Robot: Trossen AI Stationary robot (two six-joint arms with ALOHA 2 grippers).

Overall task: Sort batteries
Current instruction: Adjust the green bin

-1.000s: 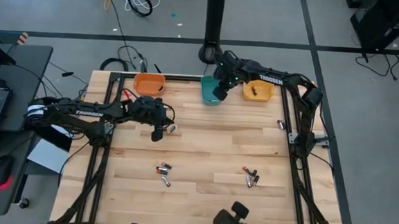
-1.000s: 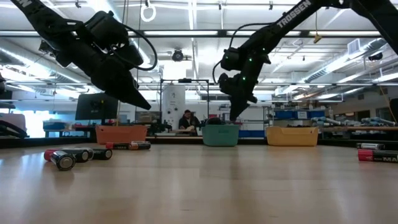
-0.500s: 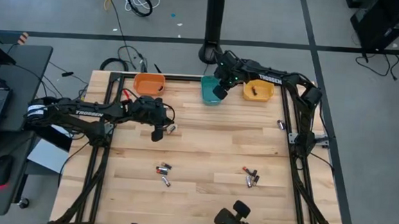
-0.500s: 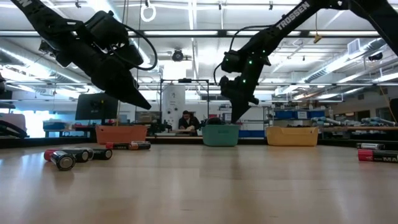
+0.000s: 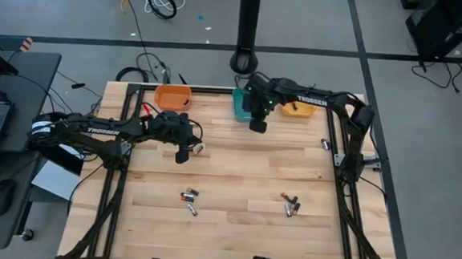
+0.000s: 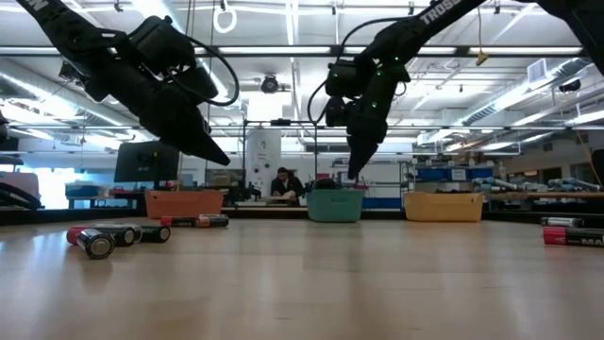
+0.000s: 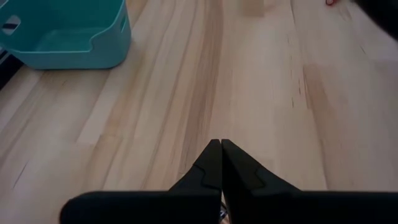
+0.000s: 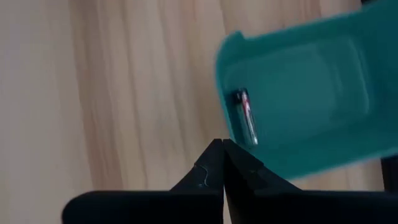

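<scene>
Overhead, the right end effector (image 5: 258, 126) hangs clenched and empty just in front of the teal bin (image 5: 240, 106) at the far edge of the wooden counter (image 5: 237, 166); its wrist view shows the two fingertips (image 8: 222, 149) pressed together above bare wood, with one battery (image 8: 245, 116) lying inside the teal bin near its wall. The left end effector (image 5: 182, 155) is also clenched with nothing in it, held above the counter's left half, below the orange bin (image 5: 173, 97); a small battery (image 5: 198, 149) lies just beside it. The yellow bin (image 5: 300, 108) sits to the right of the teal one, partly under the right arm. More batteries lie loose on the counter: a small group (image 5: 189, 197) toward the near left, another group (image 5: 291, 203) toward the near right, and a single cell (image 5: 325, 143) close to the right edge. From table height, several cells (image 6: 113, 236) show in a cluster at the left, and a person (image 6: 284, 183) sits in the room far behind the bins.
</scene>
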